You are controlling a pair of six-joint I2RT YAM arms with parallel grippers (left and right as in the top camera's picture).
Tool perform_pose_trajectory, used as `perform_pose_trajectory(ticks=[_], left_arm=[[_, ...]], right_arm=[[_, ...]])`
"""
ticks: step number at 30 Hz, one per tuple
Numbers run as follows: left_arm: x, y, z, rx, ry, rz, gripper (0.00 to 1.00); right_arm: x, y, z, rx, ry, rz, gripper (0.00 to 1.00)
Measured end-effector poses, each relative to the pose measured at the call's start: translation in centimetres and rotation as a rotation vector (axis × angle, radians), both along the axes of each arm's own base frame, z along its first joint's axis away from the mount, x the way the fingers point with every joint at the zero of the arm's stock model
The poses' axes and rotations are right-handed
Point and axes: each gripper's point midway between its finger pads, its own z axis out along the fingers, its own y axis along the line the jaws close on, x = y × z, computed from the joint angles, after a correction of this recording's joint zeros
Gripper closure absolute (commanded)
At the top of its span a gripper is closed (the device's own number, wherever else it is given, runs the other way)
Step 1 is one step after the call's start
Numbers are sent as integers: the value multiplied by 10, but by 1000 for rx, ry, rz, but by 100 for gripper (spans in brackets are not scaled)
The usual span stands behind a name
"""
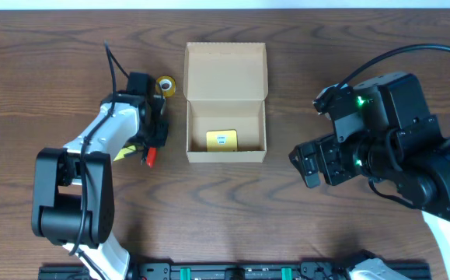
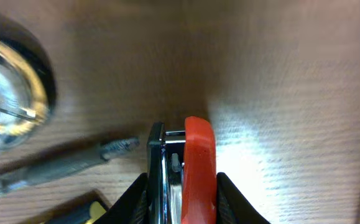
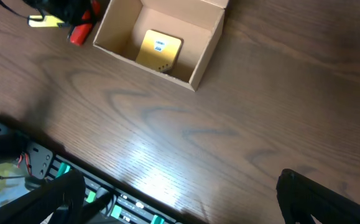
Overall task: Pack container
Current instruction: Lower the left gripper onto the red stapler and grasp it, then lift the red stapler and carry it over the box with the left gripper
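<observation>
Beside the container [image 1: 225, 74], left gripper [image 2: 181, 190] apparently grips red stapler [image 2: 198, 155].

Dark wood table [image 1: 287, 210], open cardboard box [image 1: 225, 117], tape roll [image 1: 165, 85] and red stapler [image 1: 150, 158] to its left

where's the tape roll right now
Overhead, the tape roll sits at the box's left, beside its open lid and just beyond the left end effector.

blurred tape roll [image 2: 9, 93] cut at left, left pincer [image 2: 183, 196] and red stapler [image 2: 198, 162] cropped below
</observation>
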Motion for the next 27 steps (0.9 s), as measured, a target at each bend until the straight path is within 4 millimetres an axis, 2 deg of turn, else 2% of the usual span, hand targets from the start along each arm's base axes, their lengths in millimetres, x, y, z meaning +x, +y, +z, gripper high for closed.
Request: perform_pose_trajectory(ticks=[4, 11, 17, 19, 22, 24, 27], left_arm=[[14, -2, 17, -9, -24, 37, 94], [43, -6, 59, -29, -93, 90, 94], [62, -11, 106, -23, -151, 20, 94], [71, -18, 126, -15, -196, -66, 94], [79, -42, 153, 15, -265, -297, 94], [79, -61, 162, 40, -297, -467, 94], [69, -92, 162, 78, -312, -745, 94]], right_arm=[[0, 0, 0, 0, 0, 0, 1], [0, 0, 0, 0, 0, 0, 1], [0, 0, 0, 0, 0, 0, 1], [0, 0, 0, 0, 0, 0, 1], [0, 0, 0, 0, 0, 0, 1], [0, 0, 0, 0, 0, 0, 1], [0, 0, 0, 0, 0, 0, 1]])
